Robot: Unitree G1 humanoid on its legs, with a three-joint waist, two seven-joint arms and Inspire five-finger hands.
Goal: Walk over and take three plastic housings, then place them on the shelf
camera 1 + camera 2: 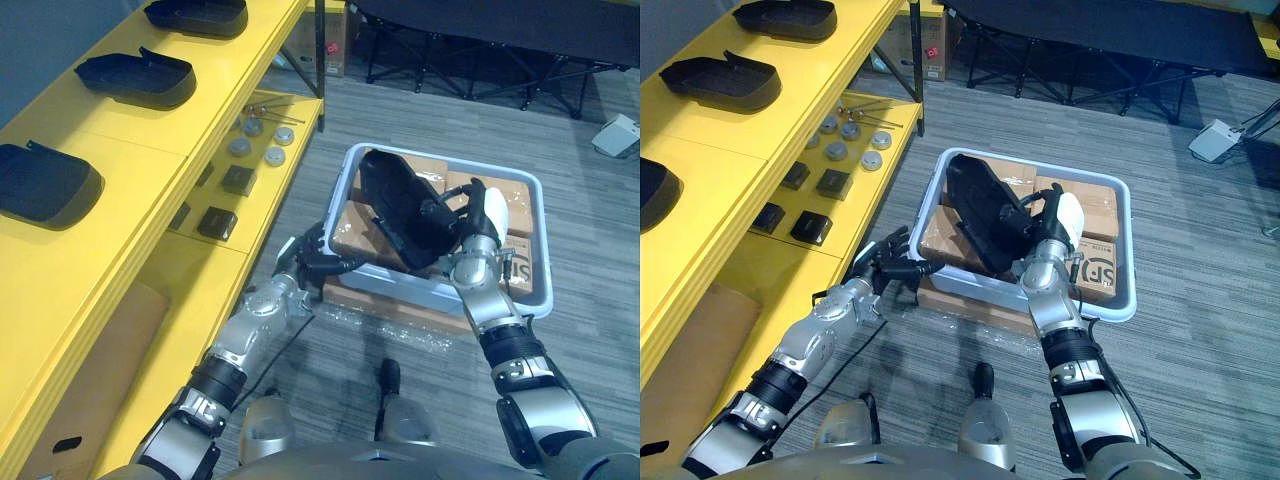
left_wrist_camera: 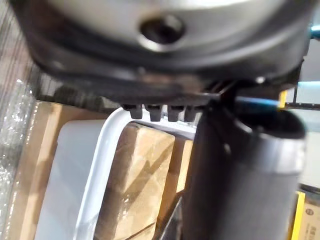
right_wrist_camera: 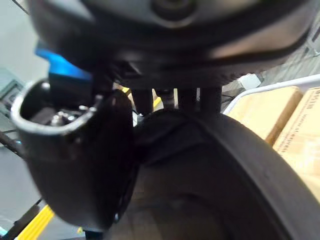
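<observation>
A black plastic housing [image 1: 400, 205] stands tilted on edge over the white tray [image 1: 543, 240]. My right hand [image 1: 478, 235] grips its right edge, thumb on one side and fingers on the other. The right wrist view shows the thumb [image 3: 75, 165] pressed against the housing's dark curved shell [image 3: 210, 175]. Three more black housings [image 1: 45, 183] [image 1: 135, 78] [image 1: 198, 15] lie in a row on top of the yellow shelf [image 1: 150, 150]. My left hand [image 1: 305, 262] hovers by the tray's near left corner, fingers spread and holding nothing. The tray's rim [image 2: 100, 165] shows past it.
The tray holds cardboard boxes [image 1: 360, 235] and rests on a wrapped carton on the grey floor. The shelf's lower level carries small metal discs and dark blocks [image 1: 255, 150]. A black folding frame [image 1: 480, 30] and a carton [image 1: 325, 40] stand behind.
</observation>
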